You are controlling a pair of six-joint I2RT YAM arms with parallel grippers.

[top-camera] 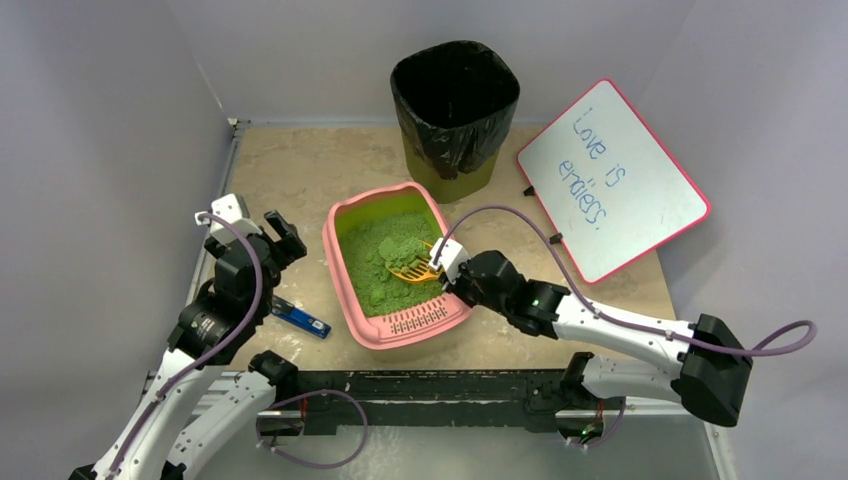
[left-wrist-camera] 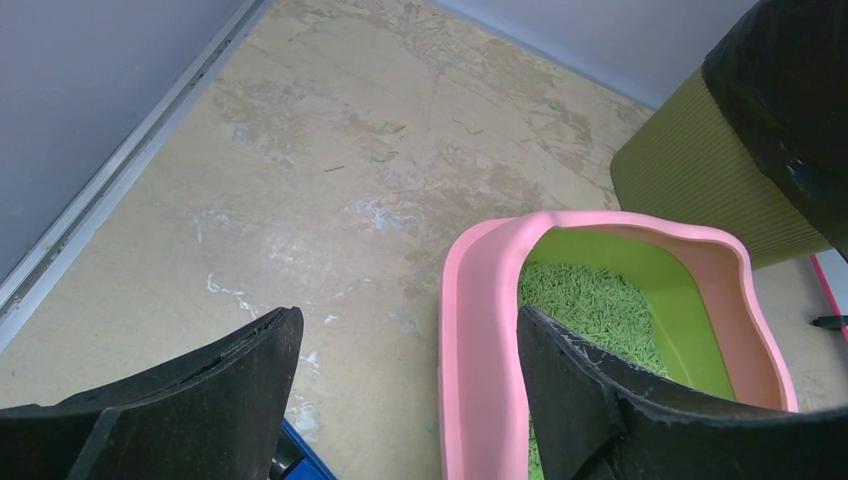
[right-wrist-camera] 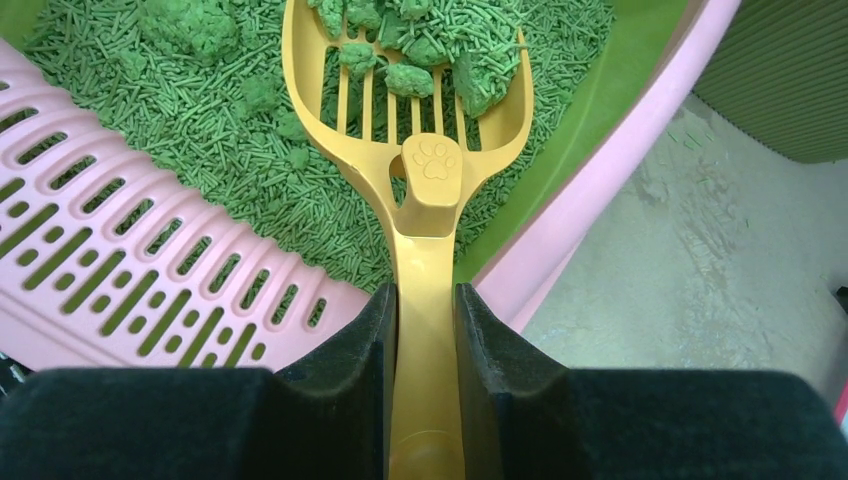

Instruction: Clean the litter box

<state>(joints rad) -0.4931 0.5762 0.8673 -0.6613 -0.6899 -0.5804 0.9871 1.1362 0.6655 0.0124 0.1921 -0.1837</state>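
The pink litter box (top-camera: 343, 272) sits mid-table with green litter (top-camera: 385, 255) and a slotted grate lip (top-camera: 420, 318) at its near end. My right gripper (top-camera: 447, 262) is shut on the handle of a yellow slotted scoop (top-camera: 412, 268). In the right wrist view the scoop (right-wrist-camera: 425, 150) holds several green clumps (right-wrist-camera: 410, 78) just above the litter, and my right gripper (right-wrist-camera: 425, 310) clamps its handle. My left gripper (top-camera: 280, 235) is open and empty, left of the box. In the left wrist view the box's pink rim (left-wrist-camera: 480, 330) shows between its fingers, farther off.
A tall olive bin with a black bag (top-camera: 455, 110) stands behind the box. A whiteboard with a pink frame (top-camera: 610, 180) leans at the right. A blue object (top-camera: 300, 318) lies on the table left of the box, below my left gripper.
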